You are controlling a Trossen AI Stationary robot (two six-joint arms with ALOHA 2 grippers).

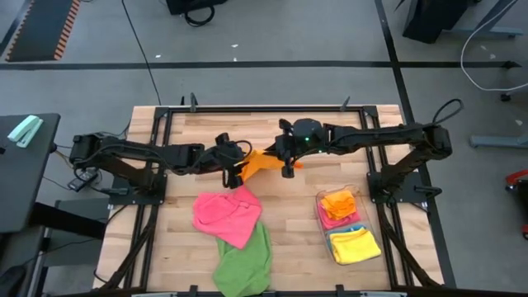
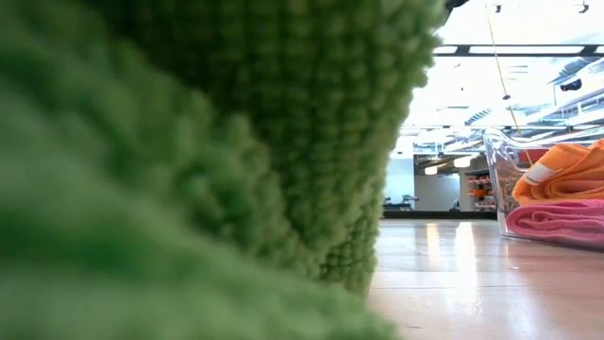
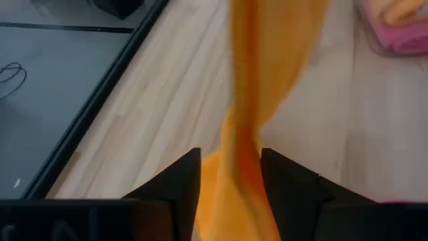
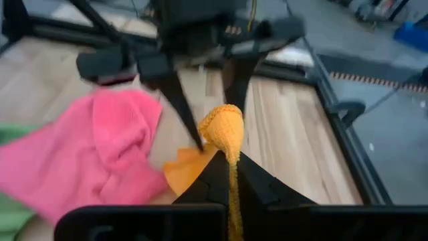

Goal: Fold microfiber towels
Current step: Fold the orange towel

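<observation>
Green towel (image 2: 189,170) blocking most of the low view; clear bin (image 1: 320,216) holding folded towels; right gripper (image 4: 231,175) pinching orange towel (image 1: 262,162), left gripper (image 3: 231,177) fingers loosely around it

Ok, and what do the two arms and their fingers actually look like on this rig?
Both arms are black and jointed, built of chunky, boxy links, mounted on black frames at the table's sides. The left gripper and right gripper end in dark, flat, wedge-shaped fingers. A small green light shows on the right arm's rounded wrist housing. Black cables loop near each arm's base.
</observation>
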